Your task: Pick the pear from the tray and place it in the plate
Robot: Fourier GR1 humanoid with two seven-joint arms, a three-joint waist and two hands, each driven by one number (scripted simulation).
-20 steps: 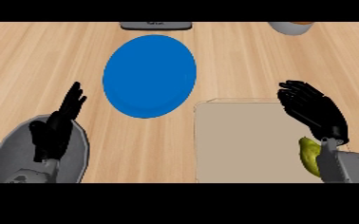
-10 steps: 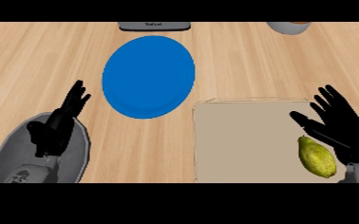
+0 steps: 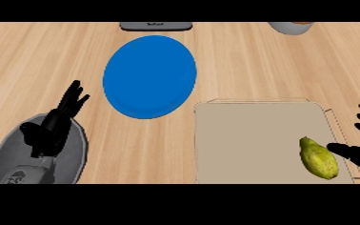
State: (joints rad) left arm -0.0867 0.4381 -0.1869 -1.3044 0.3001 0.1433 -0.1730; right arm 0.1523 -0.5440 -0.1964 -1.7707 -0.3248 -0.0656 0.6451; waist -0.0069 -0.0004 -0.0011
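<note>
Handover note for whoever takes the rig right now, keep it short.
Left robot hand: open, resting at lower left, holding nothing.
Right robot hand: open at the right edge, mostly out of view, beside the yellow-green pear, not gripping it.
Pear lies on the beige rectangular tray; blue round plate is bare.
Done: nothing yet.
Left: grasp, lift, place on plate.

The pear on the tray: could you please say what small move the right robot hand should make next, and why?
Probably shift the right robot hand left over the pear: it lies ungrasped on the tray, the hand beside it at the view's edge.
</note>
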